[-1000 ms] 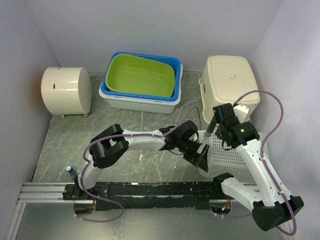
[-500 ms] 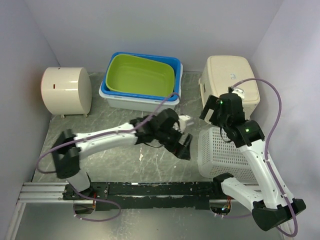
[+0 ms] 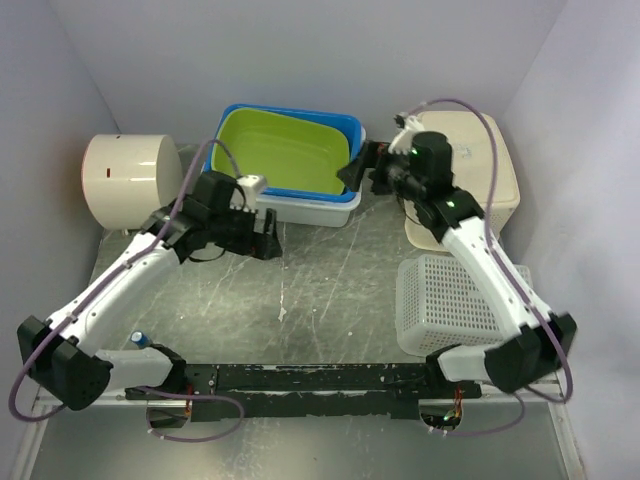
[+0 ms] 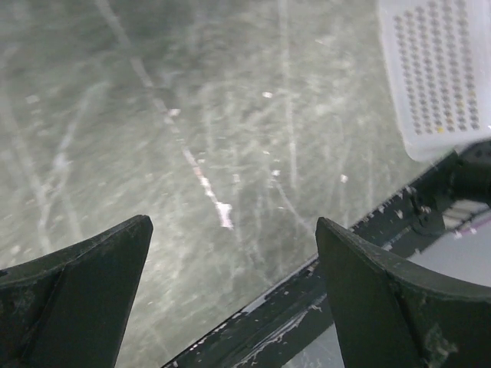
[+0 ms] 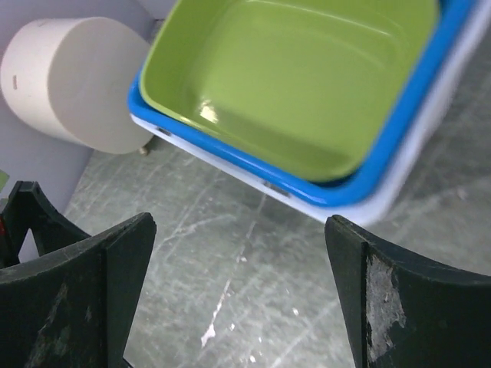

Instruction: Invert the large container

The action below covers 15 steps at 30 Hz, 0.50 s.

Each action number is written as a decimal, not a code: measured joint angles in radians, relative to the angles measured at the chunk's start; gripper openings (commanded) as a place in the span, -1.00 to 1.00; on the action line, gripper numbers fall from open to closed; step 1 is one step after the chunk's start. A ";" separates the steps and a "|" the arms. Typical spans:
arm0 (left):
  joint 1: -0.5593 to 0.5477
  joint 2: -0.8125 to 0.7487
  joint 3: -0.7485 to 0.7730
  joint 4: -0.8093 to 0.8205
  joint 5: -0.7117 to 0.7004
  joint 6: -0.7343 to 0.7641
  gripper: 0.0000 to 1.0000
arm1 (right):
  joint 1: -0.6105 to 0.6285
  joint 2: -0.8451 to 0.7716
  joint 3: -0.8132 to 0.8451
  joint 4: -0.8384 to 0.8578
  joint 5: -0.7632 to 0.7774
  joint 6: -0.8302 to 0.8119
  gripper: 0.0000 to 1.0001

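Note:
The large container (image 3: 292,206) is a white tub at the back of the table. It stands open side up with a blue tub (image 3: 340,128) and a green tub (image 3: 282,150) nested in it. My left gripper (image 3: 268,232) hovers open just in front of its near left corner; the left wrist view shows only bare tabletop between the fingers (image 4: 232,222). My right gripper (image 3: 362,168) is open beside the tub's right end. In the right wrist view it (image 5: 239,222) sits above the floor, with the green tub (image 5: 299,69) and the blue rim (image 5: 230,157) just ahead.
A white perforated basket (image 3: 455,300) lies bottom up at the front right, also in the left wrist view (image 4: 441,77). A beige bin (image 3: 470,160) stands bottom up at the back right. A cream cylinder (image 3: 130,182) sits at the back left. A black rail (image 3: 300,380) runs along the near edge.
Both arms have left the white basket. The left arm swung left and back toward the tubs' front. The right arm reached back to the tubs' right end.

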 measured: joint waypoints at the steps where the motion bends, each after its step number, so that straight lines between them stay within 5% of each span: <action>1: 0.037 -0.011 0.000 -0.015 -0.001 0.005 0.99 | 0.017 0.051 0.041 0.004 -0.005 -0.006 0.86; 8: 0.360 0.037 0.108 -0.099 -0.023 0.002 0.93 | 0.225 0.346 0.301 -0.018 0.089 -0.040 0.85; 15: 0.419 0.319 0.475 -0.107 -0.187 -0.029 0.67 | 0.242 0.459 0.351 -0.048 0.153 -0.029 0.86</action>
